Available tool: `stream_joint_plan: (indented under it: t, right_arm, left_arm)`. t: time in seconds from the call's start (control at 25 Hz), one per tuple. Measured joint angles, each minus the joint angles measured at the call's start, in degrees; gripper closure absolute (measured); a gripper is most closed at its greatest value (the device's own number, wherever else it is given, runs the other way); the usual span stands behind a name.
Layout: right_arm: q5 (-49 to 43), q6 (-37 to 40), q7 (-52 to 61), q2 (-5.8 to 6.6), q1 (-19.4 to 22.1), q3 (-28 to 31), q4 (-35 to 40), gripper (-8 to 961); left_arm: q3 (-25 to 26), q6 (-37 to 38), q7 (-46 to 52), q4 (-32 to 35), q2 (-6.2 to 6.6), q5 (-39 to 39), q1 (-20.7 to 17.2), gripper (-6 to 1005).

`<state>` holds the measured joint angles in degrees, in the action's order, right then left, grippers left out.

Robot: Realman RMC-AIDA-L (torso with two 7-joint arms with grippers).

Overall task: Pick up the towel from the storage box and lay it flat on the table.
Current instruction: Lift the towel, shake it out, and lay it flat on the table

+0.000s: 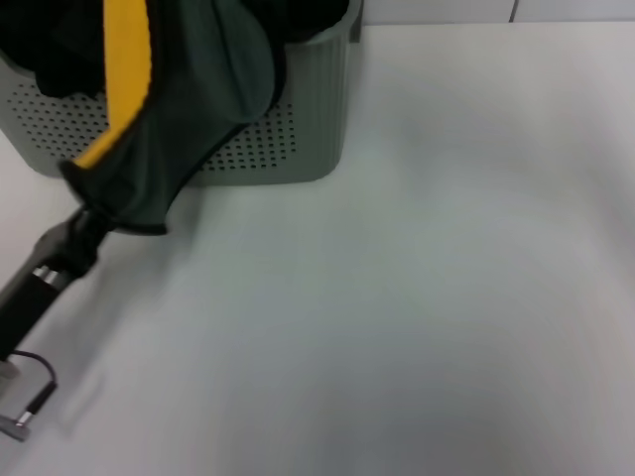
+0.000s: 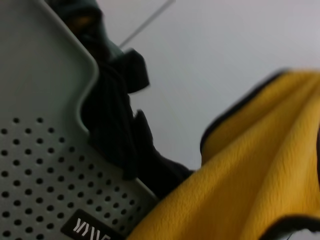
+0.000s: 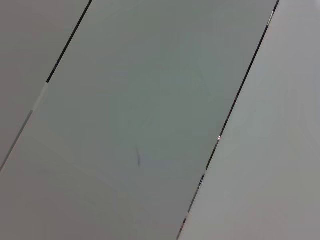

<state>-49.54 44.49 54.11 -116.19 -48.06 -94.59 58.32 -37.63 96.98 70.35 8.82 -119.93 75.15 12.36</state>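
Draping towel [image 1: 189, 109], yellow and green-grey faces

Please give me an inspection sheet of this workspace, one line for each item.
Surface: white table, bare in front of the box.
Job's things: towel hangs from storage box over its front wall, yellow face and dark face both showing.
Clutter: black cloths at the box rim.
Grippers: left tool shut on a towel corner; right tool not in view.
Cables: thin black cable by the left arm.
Surroundings: pale panels with dark seams.
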Motion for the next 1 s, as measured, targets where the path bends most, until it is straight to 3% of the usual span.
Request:
stream_joint_plan:
  t: [0.2, 0.6, 1.0]
  right_arm:
    - [0.1, -0.2, 0.2, 0.0, -0.8, -0.6, -0.7, 914]
    - [0.2, -0.9, 0.8, 0.0, -1.2, -1.6, -1.3, 914]
    - [0.2, -2.5, 1.6, 0.0, -2.6, -1.6, -1.7, 914]
  left_arm:
    - [0.0, 0.1, -15.3, -5.0, -0.48, 0.0, 1.1, 892]
    - [0.5, 5.3, -35.3, -9.3, -0.78, -1.3, 1.6, 873]
    - [0.2, 7.0, -54.1, -12.8, -0.83, -1.9, 2.3, 656]
